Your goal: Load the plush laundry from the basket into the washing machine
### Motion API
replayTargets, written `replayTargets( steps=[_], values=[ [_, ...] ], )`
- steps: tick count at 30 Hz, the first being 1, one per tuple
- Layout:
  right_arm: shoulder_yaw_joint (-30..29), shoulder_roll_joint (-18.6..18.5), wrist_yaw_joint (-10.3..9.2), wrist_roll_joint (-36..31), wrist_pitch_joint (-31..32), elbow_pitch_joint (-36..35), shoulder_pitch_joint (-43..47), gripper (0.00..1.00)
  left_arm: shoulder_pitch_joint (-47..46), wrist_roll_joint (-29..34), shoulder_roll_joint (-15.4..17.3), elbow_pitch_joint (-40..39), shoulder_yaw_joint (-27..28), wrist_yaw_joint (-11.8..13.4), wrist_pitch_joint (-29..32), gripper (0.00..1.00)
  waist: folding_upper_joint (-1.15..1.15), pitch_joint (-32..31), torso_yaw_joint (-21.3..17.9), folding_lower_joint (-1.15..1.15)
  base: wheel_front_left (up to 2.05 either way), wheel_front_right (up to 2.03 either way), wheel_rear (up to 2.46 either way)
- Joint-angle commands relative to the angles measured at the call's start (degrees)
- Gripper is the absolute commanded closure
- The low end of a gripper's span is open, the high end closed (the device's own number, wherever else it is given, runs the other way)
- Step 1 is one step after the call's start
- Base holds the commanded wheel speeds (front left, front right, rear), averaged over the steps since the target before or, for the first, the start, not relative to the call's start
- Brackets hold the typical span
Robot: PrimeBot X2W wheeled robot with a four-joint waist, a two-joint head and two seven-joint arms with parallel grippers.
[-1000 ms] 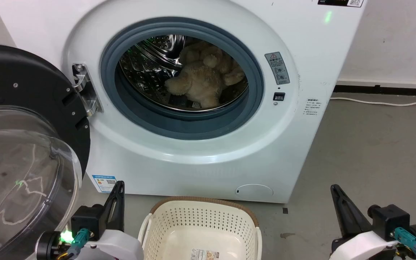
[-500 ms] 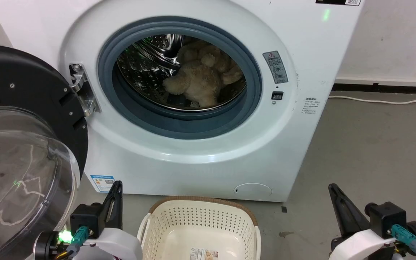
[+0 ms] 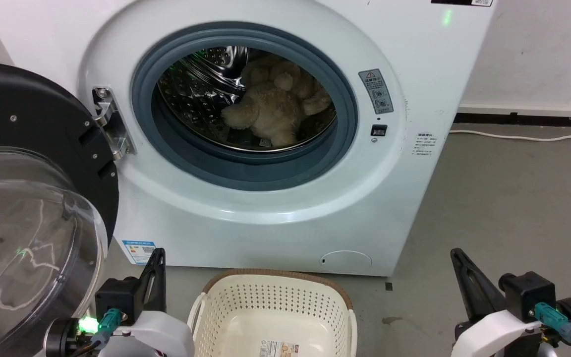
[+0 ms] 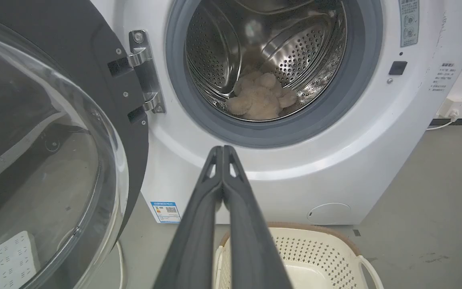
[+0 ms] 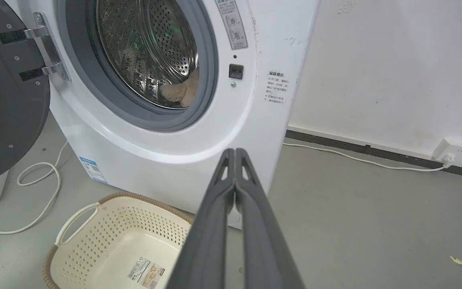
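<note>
Plush laundry [image 4: 261, 100] is in the washing machine [image 3: 265, 218], slumped on the bottom of the steel drum [image 4: 291, 52], well beyond both sets of fingertips. The basket [image 3: 275, 300] sits on the floor between the two grippers and just below their tips, its bare bottom showing a label [image 5: 146, 273].

Left gripper [image 4: 223, 148] is pinched tight with nothing between the fingers, tips lined up with the lower edge of the grey seal [image 4: 271, 136] but well apart from it. Right gripper [image 5: 235, 150], same deal: clamped on nothing, tips lined up with the machine's lower right front.

The left wrist view looks straight into the drum past its fingers, so you get the whole plush. From the right wrist view just a beige bit peeks past the seal, up and left of the fingertips. That view also picks up a wall socket [image 5: 451, 150] off to the right of its fingers and a looped white cable [image 5: 56, 176] to their left. The open door [image 4: 54, 140], clear bowl and all, hangs left of the left fingers.
</note>
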Motion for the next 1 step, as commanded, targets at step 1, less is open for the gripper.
replayTargets(
  steps=[1],
  values=[
    [-0.1, -0.05, 0.03, -0.43, 0.02, -0.35, -0.71, 1.0, -0.44, 0.51, -0.08, -0.37, 0.14, 0.15, 0.03, 1.0, 0.0, 0.0, 0.0, 0.0, 0.0, 0.0, 0.0]
  ],
)
